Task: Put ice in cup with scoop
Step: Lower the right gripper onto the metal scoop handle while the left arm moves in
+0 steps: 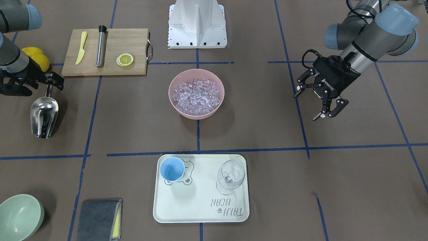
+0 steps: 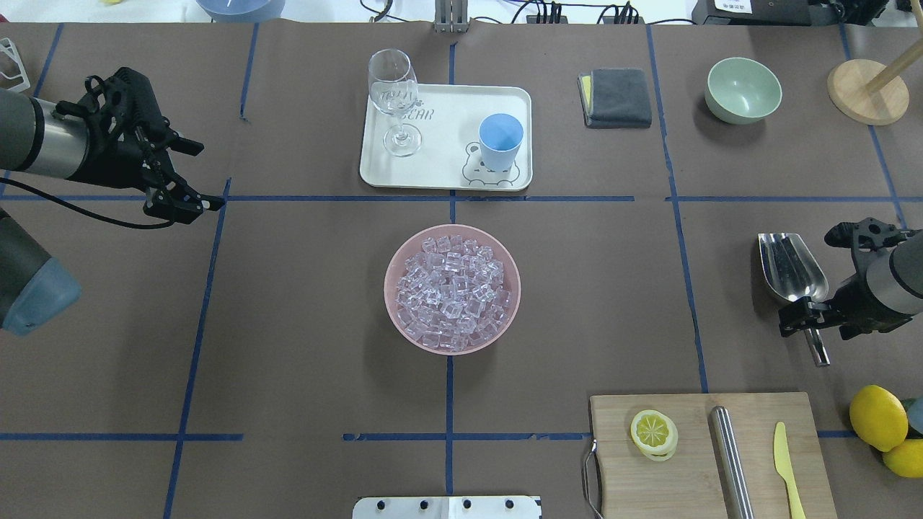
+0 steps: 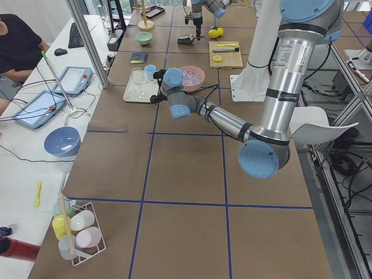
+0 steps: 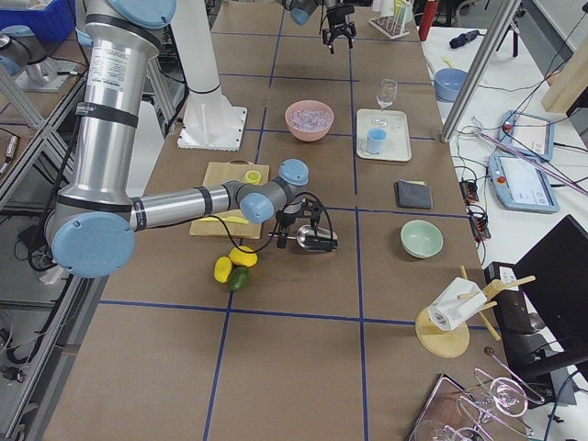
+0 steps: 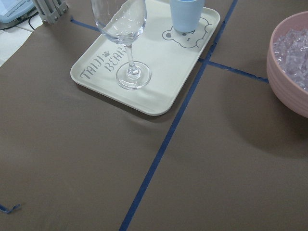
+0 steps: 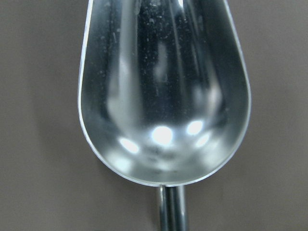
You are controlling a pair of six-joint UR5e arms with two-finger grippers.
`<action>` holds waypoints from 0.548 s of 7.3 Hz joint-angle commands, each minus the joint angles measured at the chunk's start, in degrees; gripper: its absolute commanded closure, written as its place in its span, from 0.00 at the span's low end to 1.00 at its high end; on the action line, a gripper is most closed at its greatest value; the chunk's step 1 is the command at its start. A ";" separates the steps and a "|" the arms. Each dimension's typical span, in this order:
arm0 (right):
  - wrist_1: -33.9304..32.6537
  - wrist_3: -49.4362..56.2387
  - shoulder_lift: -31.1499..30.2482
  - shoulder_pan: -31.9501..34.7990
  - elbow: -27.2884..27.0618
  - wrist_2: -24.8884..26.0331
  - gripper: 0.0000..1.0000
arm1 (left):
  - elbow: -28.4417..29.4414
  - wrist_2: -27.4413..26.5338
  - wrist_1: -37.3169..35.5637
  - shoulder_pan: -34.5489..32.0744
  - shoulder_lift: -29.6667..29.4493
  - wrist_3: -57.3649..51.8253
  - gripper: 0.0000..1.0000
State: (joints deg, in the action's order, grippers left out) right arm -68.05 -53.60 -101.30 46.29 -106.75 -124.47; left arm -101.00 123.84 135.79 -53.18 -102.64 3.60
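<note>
Since the scoop (image 1: 43,115) is thin polished metal, it likely handles light, stiff and slippery, so the rod handle (not the trough) is the place to pinch, close to the body to curb twisting once loaded. It lies out on the table, well apart from the ice (image 1: 197,95) and the cup (image 1: 172,169). The right gripper (image 2: 809,317) straddles that handle; its jaws are open, not clamped. The left gripper (image 1: 321,100) hangs with jaws apart, empty.
</note>
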 commanded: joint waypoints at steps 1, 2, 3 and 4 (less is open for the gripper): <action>-0.33 0.16 1.10 -0.32 0.66 0.02 0.28 | 0.10 0.00 0.00 0.00 -0.54 0.00 0.00; -0.33 0.25 1.19 -0.32 0.75 -0.16 0.56 | 0.02 0.00 0.00 0.00 -0.54 0.00 0.00; -0.33 0.34 1.19 -0.32 0.75 -0.07 0.85 | -0.07 0.00 0.00 0.00 -0.63 0.00 0.00; -0.33 0.34 1.19 -0.32 0.66 -0.16 0.94 | 0.01 0.00 0.00 0.00 -0.63 0.00 0.00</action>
State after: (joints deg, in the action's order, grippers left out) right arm -68.37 -53.31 -100.14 45.97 -106.04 -124.57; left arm -101.01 123.84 135.79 -53.17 -103.22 3.60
